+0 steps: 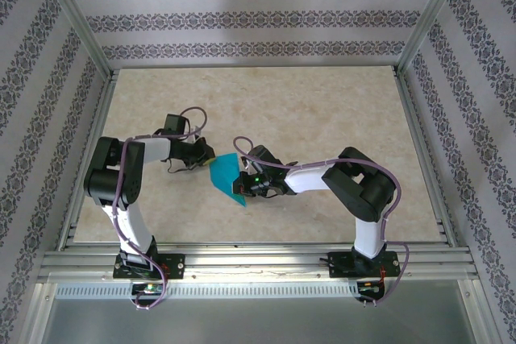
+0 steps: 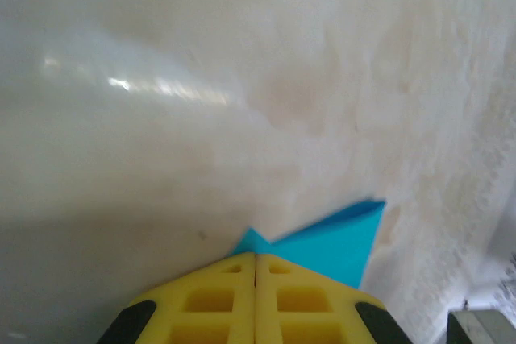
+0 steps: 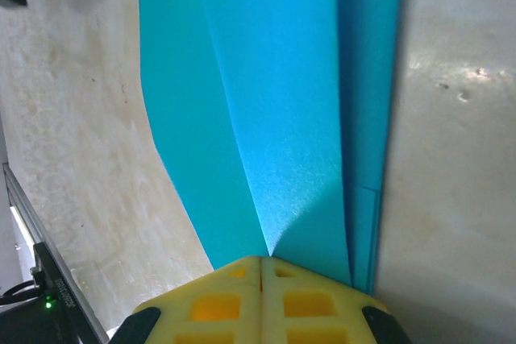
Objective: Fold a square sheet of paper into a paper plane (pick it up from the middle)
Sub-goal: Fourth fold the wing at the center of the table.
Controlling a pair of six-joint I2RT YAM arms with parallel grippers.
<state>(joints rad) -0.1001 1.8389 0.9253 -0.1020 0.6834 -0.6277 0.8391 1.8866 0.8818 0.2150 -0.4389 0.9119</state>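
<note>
R: your right claw [image 3: 262, 262] is pinched tight. The yellow pads [image 3: 218, 305] meet w/ no gap, and the teal sheet [image 3: 274, 102] fans straight out of the pinch. So it's closed on the paper, not empty.

L: your left claw [image 2: 255, 259] is the same, pads flush together. A teal corner pokes out right at the tip, so I read that as gripping the sheet's other end.

From above, the sheet hangs between the two claws, about mid-width of the tabletop [image 1: 322, 118] and toward the near half. L has the far-left corner and R the near-right side. Can't tell whether it's lifted clear or brushing the surface.

Outward from R's pinch you've got at least two long creases running away from the tip, plus an overlapped strip along the right edge. That means layers are stacked; it isn't a flat square.

Progress, my est.: somewhere mid-fold. Pickup is done and the first folds are in. From above the shape is a broad wedge w/ a point toward the near side.

It's not a slim dart yet. Prob. left: narrowing folds, a firm centre crease, the wings, then set it down.
</note>
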